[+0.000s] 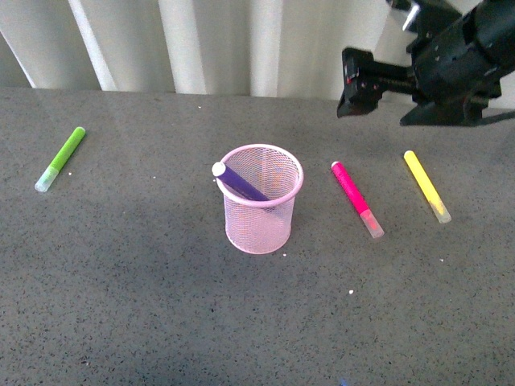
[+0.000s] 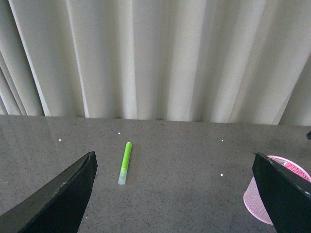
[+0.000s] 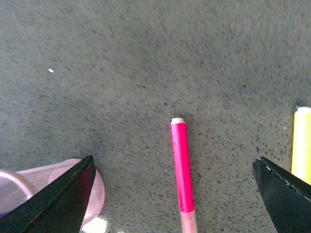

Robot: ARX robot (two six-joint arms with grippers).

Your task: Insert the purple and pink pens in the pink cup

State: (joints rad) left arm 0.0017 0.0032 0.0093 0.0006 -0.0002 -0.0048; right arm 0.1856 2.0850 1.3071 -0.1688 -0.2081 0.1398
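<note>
Note purple pen [image 1: 244, 185] already propped in pink cup [image 1: 257, 232]; record right claw [image 3: 172, 162] released, spread wide above pink pen [image 3: 181, 170] on bench [image 1: 145, 281], likely lining up its pickup.

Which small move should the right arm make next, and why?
Probably lower the right gripper straight down onto the pink pen: its jaws stand open with the pen lying below, between them, and the purple pen already leans in the pink cup.

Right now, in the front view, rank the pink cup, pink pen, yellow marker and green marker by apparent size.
1. pink cup
2. pink pen, yellow marker, green marker: near-equal lengths, too alike to rank.
</note>
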